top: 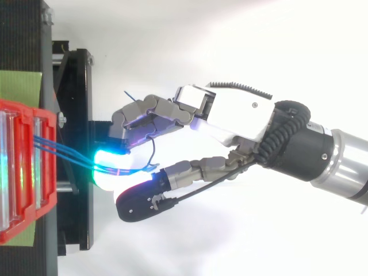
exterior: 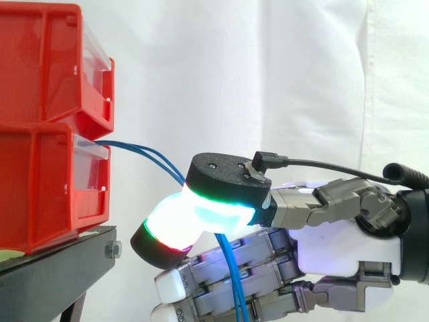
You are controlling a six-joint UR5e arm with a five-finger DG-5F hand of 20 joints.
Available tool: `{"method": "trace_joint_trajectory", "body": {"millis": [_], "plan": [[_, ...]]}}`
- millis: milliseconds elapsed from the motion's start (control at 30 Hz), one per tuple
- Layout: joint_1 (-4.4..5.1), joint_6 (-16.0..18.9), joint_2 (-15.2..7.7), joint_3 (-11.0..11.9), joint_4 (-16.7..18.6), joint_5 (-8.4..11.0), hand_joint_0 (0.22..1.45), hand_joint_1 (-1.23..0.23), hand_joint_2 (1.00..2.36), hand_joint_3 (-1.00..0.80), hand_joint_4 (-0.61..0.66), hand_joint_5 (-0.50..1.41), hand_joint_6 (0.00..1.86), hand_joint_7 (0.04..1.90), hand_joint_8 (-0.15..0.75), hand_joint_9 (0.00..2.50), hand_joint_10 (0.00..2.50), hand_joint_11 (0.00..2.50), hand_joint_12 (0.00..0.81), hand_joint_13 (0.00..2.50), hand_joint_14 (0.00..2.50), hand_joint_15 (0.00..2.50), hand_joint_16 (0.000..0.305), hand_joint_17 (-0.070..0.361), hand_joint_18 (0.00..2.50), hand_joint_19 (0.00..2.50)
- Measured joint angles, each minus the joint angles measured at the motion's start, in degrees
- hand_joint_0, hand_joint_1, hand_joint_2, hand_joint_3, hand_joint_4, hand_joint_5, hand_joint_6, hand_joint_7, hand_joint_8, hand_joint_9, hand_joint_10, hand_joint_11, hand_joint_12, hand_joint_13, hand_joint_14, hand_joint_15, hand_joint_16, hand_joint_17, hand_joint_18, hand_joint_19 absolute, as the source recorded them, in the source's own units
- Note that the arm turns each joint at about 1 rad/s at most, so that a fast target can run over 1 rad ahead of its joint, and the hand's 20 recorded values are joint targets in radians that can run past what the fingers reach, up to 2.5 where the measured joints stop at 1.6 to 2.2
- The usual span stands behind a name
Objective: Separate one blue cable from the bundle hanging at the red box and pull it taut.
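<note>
The robot hand (exterior: 335, 249) is pressed together at its tips. Two glowing pads (exterior: 196, 213) meet and pinch the blue cables (exterior: 144, 155), while the other fingers (exterior: 221, 278) are curled in beneath them. Just beyond the fingertips, on the side away from the wrist, the red box (exterior: 40, 191) sits on its black stand (exterior: 57, 261). The cables run from the box's front edge across the short gap into the pinch. Below the pads their loose ends hang down in front of the curled fingers. So the grasp is made, but the sorting looks unfinished. From the side at least two strands enter the pads together and two hang out beneath, and from above several blue lines run side by side from the box to the hand. Whether one alone is truly held, I cannot tell. The stretch between box and hand slopes gently with a slight bow, so I judge it close to taut but not fully drawn. What remains, most likely, is to shed the extra strand and draw away from the box.
</note>
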Motion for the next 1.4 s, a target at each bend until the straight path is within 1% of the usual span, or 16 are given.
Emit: {"method": "trace_joint_trajectory", "body": {"millis": [100,200,400,467,500,567,633,700,867,967,1033,1067,1200,1267,1333,1400], "plan": [[0.03,0.0,0.1,0.1,-0.5,-0.14,0.59,-0.79,1.00,-0.50,0.14,-0.22,0.96,0.94,0.265,0.79,0.02,0.67,0.274,0.70,0.01,0.30,0.025,0.055,0.45,0.13],[0.02,0.0,0.3,0.1,-1.2,-0.27,0.54,-0.73,1.00,-0.50,0.15,-0.22,0.96,0.93,0.277,0.80,0.01,0.68,0.284,0.70,0.01,0.31,0.026,0.059,0.45,0.14],[-0.07,0.0,1.7,0.1,-3.2,-0.30,0.53,-0.58,1.00,-0.50,0.15,-0.22,0.95,0.91,0.281,0.81,0.02,0.68,0.289,0.69,0.01,0.30,0.028,0.062,0.45,0.14],[-0.07,0.0,2.1,0.2,-4.4,-0.33,0.56,-0.51,1.00,-0.50,0.15,-0.22,0.94,0.92,0.277,0.80,0.01,0.68,0.281,0.69,0.01,0.31,0.026,0.059,0.44,0.15],[-0.08,0.0,2.3,0.2,-4.9,-0.34,0.60,-0.49,1.00,-0.50,0.14,-0.22,0.94,0.93,0.274,0.81,0.02,0.68,0.278,0.69,0.01,0.31,0.025,0.057,0.44,0.16],[-0.09,0.0,2.7,0.2,-5.8,-0.37,0.63,-0.51,1.00,-0.49,0.13,-0.22,0.94,0.97,0.273,0.81,0.01,0.67,0.276,0.69,0.01,0.31,0.025,0.057,0.44,0.16],[-0.09,0.0,2.8,0.2,-6.3,-0.38,0.64,-0.56,1.01,-0.43,0.12,-0.22,0.94,0.98,0.272,0.81,0.02,0.69,0.276,0.69,0.01,0.32,0.025,0.057,0.44,0.17],[-0.09,0.0,2.9,0.2,-6.6,-0.38,0.65,-0.64,1.01,-0.34,0.09,-0.22,0.95,1.01,0.271,0.81,0.02,0.68,0.277,0.69,0.01,0.32,0.025,0.057,0.44,0.17],[-0.09,0.0,3.0,0.2,-6.7,-0.36,0.68,-0.75,1.01,-0.28,0.03,-0.22,0.96,1.04,0.268,0.81,0.02,0.69,0.278,0.70,0.01,0.31,0.026,0.058,0.45,0.18],[-0.08,0.0,3.1,0.2,-6.7,-0.32,0.70,-0.78,1.01,-0.31,0.02,-0.22,0.96,1.00,0.264,0.81,0.01,0.69,0.277,0.70,0.01,0.32,0.026,0.058,0.47,0.19],[-0.07,0.0,3.2,0.2,-6.8,-0.31,0.71,-0.79,1.01,-0.32,0.02,-0.22,0.96,1.00,0.263,0.81,0.02,0.70,0.279,0.71,0.01,0.31,0.026,0.058,0.47,0.19],[-0.08,0.0,3.2,0.2,-6.8,-0.30,0.73,-0.82,1.01,-0.34,0.03,-0.23,0.96,1.03,0.263,0.81,0.02,0.69,0.278,0.71,0.01,0.32,0.026,0.058,0.47,0.19],[-0.08,0.0,3.2,0.2,-6.8,-0.27,0.74,-0.82,1.01,-0.41,0.05,-0.22,0.96,0.98,0.258,0.82,0.02,0.70,0.277,0.71,0.01,0.32,0.026,0.059,0.48,0.19],[-0.08,0.0,3.2,0.2,-6.8,-0.20,0.73,-0.81,1.00,-0.44,0.07,-0.22,0.96,0.98,0.265,0.86,0.02,0.79,0.275,0.72,0.01,0.32,0.026,0.059,0.49,0.18],[-0.09,0.0,3.2,0.2,-6.8,-0.14,0.72,-0.80,1.00,-0.45,0.08,-0.22,0.96,0.98,0.265,0.87,0.02,0.78,0.274,0.72,0.01,0.32,0.026,0.058,0.49,0.18],[-0.09,0.0,3.2,0.2,-6.8,-0.11,0.72,-0.79,1.00,-0.46,0.09,-0.23,0.96,1.00,0.266,0.90,0.02,0.88,0.275,0.72,0.01,0.33,0.026,0.058,0.49,0.17]]}}
